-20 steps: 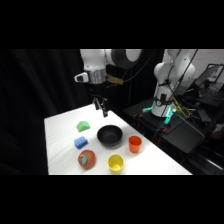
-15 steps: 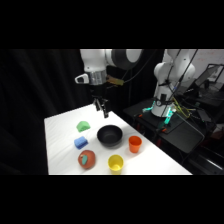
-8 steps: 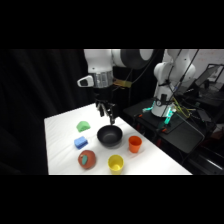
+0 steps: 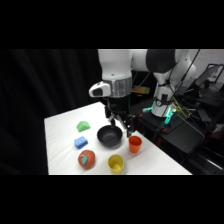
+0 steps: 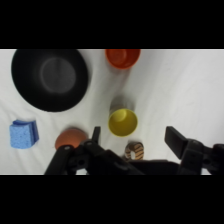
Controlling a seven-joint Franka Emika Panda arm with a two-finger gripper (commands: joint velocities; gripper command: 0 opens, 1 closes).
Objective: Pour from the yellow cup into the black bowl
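black backdrop [image 4: 45, 80], white table [image 4: 60, 125], cluttered bench [image 4: 185, 130]

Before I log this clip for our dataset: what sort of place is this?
Probably a robotics lab: a white arm over a white table of cups and a bowl, black curtains and wired gear behind.

Lit brightly on the white table [image 4: 62, 125] against a black, unlit surround in the side view. Softly blurred throughout, edges smeared. Showed a faint sheen on the black bowl [image 5: 50, 77] in the wrist view, and a short grey shadow behind the yellow cup [image 5: 123, 122]. Left the gripper [image 5: 134, 140] linkage dark, out of focus.
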